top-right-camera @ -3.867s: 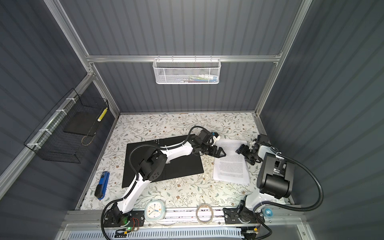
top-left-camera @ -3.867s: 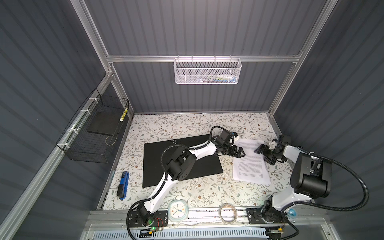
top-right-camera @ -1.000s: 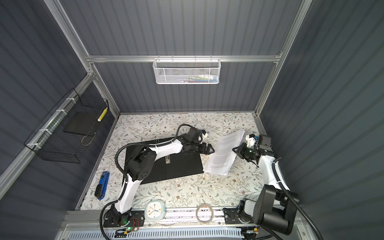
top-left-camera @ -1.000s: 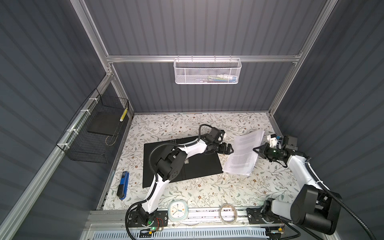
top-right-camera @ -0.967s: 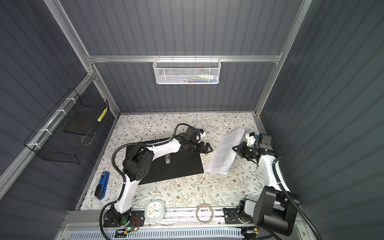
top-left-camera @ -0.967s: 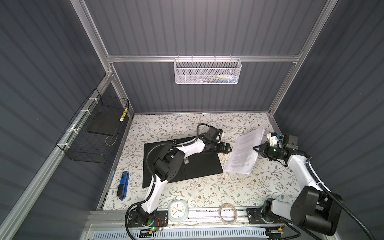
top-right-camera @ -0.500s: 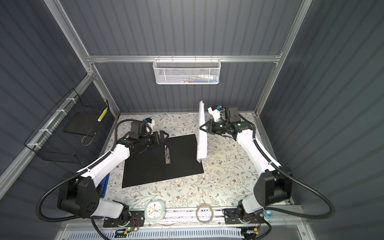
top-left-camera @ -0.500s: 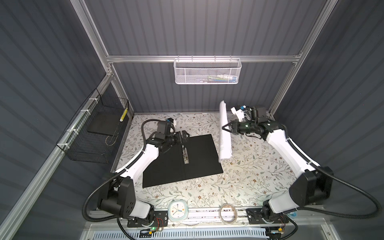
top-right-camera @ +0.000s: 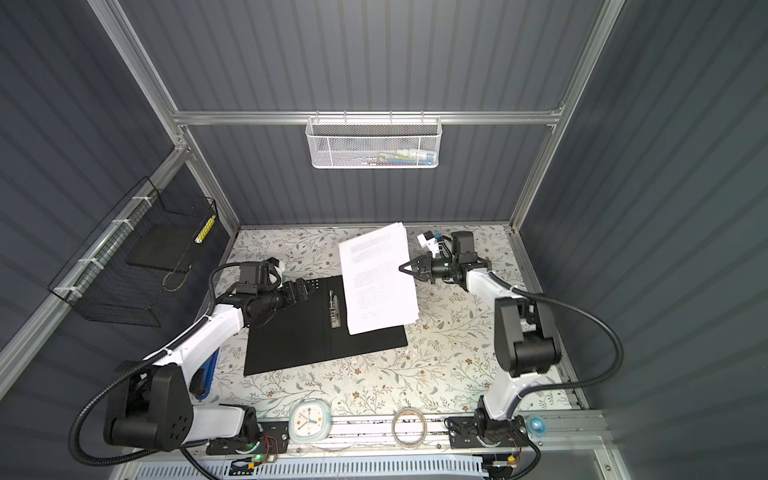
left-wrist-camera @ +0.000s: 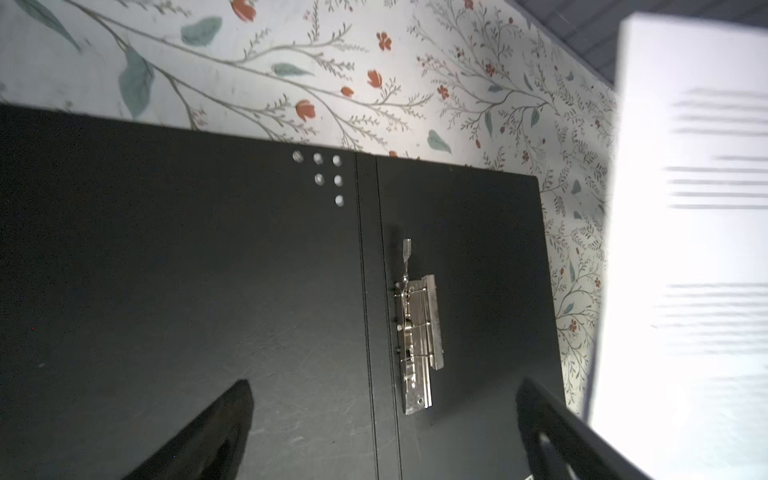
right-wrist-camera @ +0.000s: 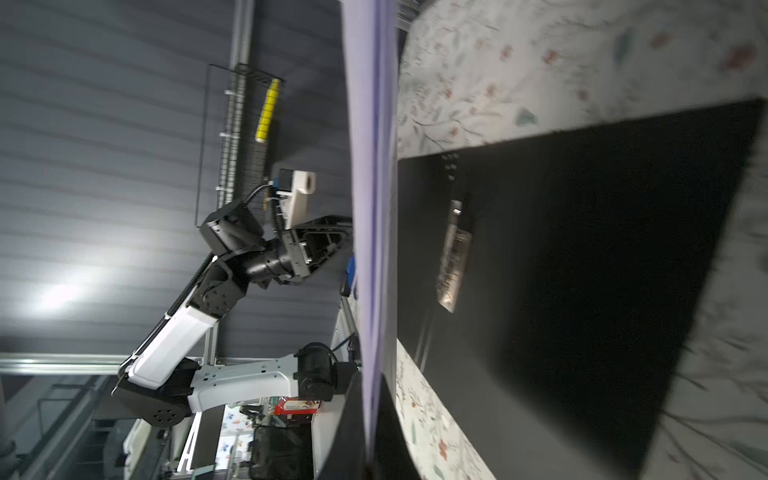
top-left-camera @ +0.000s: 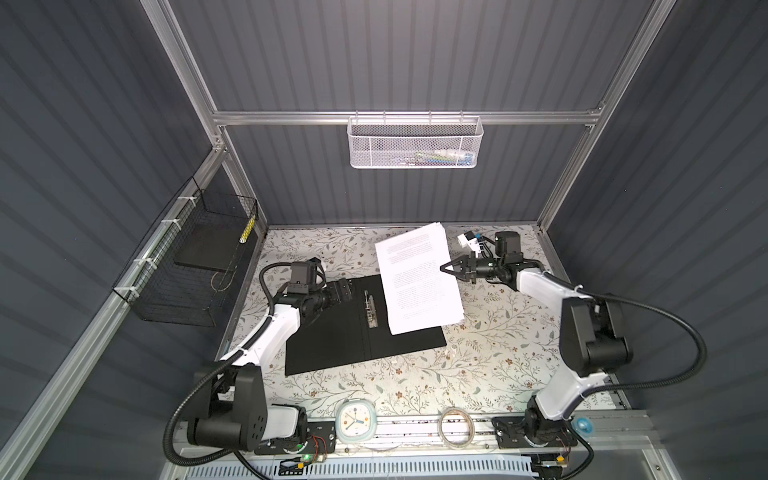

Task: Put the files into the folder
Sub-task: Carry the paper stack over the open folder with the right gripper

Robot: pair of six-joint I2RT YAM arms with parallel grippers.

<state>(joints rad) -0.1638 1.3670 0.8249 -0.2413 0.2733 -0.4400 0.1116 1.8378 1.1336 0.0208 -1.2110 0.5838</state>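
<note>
On the far left, a black wire basket (top-left-camera: 183, 270) is hung on the wall. Next, the left claw (top-left-camera: 344, 291) is seen in both top views above the far left corner of the folder (top-left-camera: 328, 345). Its fingers (left-wrist-camera: 208, 436) are spread wide apart, and nothing is held in them.

The folder is laid open and flat on the flowered surface (top-left-camera: 498, 340), with its black inside faces turned up. A shiny metal clip (top-left-camera: 371, 309) is fixed just right of the middle fold.

Further right, the files (top-left-camera: 417, 278) are held up in the air and tilted, over the right half of the folder. Small black print can be seen on the top sheet. Whether the low edge of the files is touching the folder cannot be told.

The right edge of the files is pinched by the right claw (top-left-camera: 445, 268), which is closed tight on the stack. In the right wrist view the sheets are seen edge-on, and they are squeezed between the two dark fingers (right-wrist-camera: 392, 432).
</note>
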